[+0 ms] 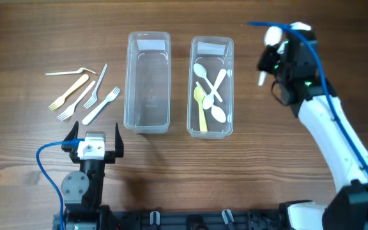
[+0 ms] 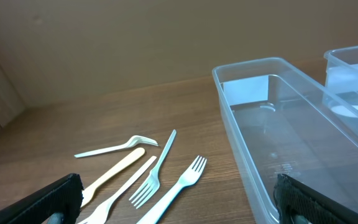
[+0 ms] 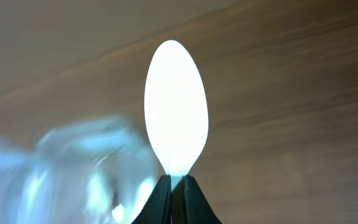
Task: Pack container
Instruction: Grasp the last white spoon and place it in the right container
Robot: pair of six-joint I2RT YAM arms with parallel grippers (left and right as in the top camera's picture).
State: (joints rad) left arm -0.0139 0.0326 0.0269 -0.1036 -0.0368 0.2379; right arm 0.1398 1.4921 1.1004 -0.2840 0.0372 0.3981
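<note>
1 spoon [image 3: 176, 109] shows clearly only in the right wrist view, its neck pinched between the right gripper's [image 3: 178, 182] closed fingers. Overhead, that arm reaches to the upper right, beside the container [image 1: 230, 83] holding spoons. The left gripper [image 1: 96, 132], lower left, gapes wide and empty.

The left bin [image 1: 148, 89] is open-topped, its floor bare; spoons [image 1: 217, 114] crowd the right bin [image 1: 230, 76]. Only a narrow gap parts the bins. Forks [image 1: 92, 97] litter the table [image 1: 30, 160] to their left. Right of the bins the right gripper [image 3: 178, 190], clamped on a spoon [image 3: 176, 106], hangs over bare wood.
</note>
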